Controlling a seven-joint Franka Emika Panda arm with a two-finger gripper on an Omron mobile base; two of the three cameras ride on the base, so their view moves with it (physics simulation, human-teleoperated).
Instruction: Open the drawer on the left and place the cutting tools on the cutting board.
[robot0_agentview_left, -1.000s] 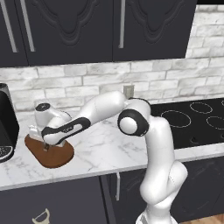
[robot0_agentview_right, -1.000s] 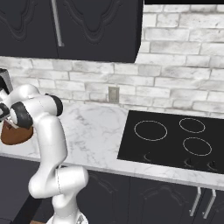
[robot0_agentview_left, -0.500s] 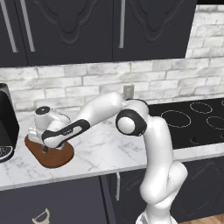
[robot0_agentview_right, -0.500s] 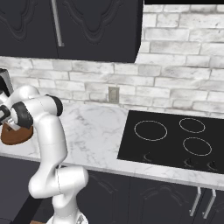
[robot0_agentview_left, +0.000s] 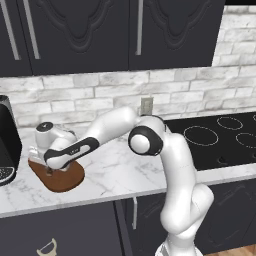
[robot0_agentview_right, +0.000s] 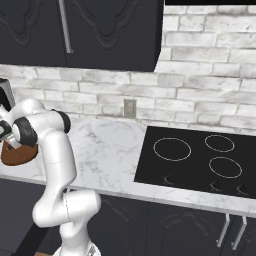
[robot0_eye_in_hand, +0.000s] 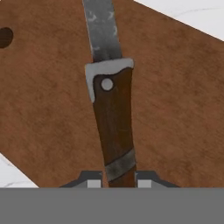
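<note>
the gripper (robot0_eye_in_hand: 116, 183) is closed narrow on the knife (robot0_eye_in_hand: 111, 109), its two fingertips (robot0_eye_in_hand: 91, 183) pressed against either side of the dark wooden handle near its butt end. in the hand view the knife runs away from the fingers, brown handle with a grey band and a rivet, then a dull grey blade reaching to the top edge, all of it over the cutting board (robot0_eye_in_hand: 48, 109); whether the blade rests on the wood or hangs just above it cannot be told. a small dark hole sits in the board near the view's left edge. in the left base view the gripper (robot0_agentview_left: 50, 171) points down at the cutting board (robot0_agentview_left: 67, 180), which lies on the white marble counter (robot0_agentview_left: 115, 172) just right of the black appliance (robot0_agentview_left: 7, 142). lower down, the cream head of the peeler (robot0_agentview_left: 46, 248) shows against the dark front below the counter. the black cooktop (robot0_agentview_left: 215, 137) lies well off to the right.
</note>
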